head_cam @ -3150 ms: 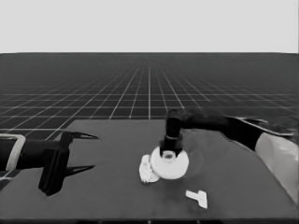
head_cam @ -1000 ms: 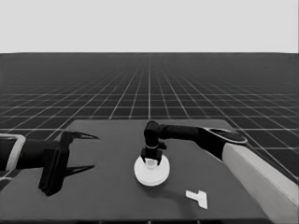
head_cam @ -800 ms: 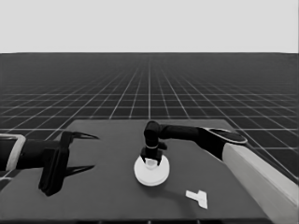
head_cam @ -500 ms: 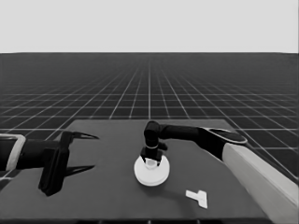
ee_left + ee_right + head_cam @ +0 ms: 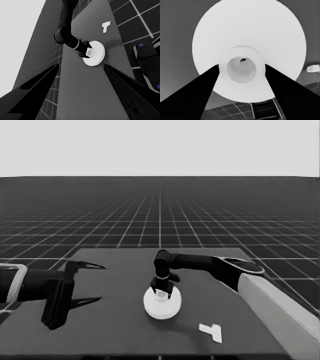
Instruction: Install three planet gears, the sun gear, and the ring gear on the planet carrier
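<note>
— Ring gear (image 5: 161,304), the larger round part, sits near the middle of the table (image 5: 110,330), and our right gripper (image 5: 161,293) is straight over it.

— We see that too. In our right wrist view the two fingers press either side of its raised hub (image 5: 241,68), so the right gripper is closed on the ring gear.

— Whatever lies under it we cannot see; it covers everything beneath.

— Around it, a thin white piece (image 5: 211,332) lies well apart, toward the near right corner.

— Our left gripper (image 5: 86,282) waits over the table's left end, fingers spread wide, holding nothing.

— Past the table's edge our left wrist view shows dark machinery with small blue lights (image 5: 147,67).
</note>
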